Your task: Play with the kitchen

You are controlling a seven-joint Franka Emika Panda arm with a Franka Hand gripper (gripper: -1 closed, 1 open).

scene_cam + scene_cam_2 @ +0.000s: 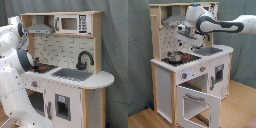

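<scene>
Gripper (179, 44) hangs just above the kitchen (188, 75) stove — finger state unclear

White and pale wood on the kitchen (70, 75), grey hood (40, 29), black faucet (84, 59), red-ringed stove (44, 67), white arm (223, 25), grey-green backdrop (116, 45).

Even, soft indoor light, faint shadows, no glare; both exterior views are slightly blurred.
</scene>
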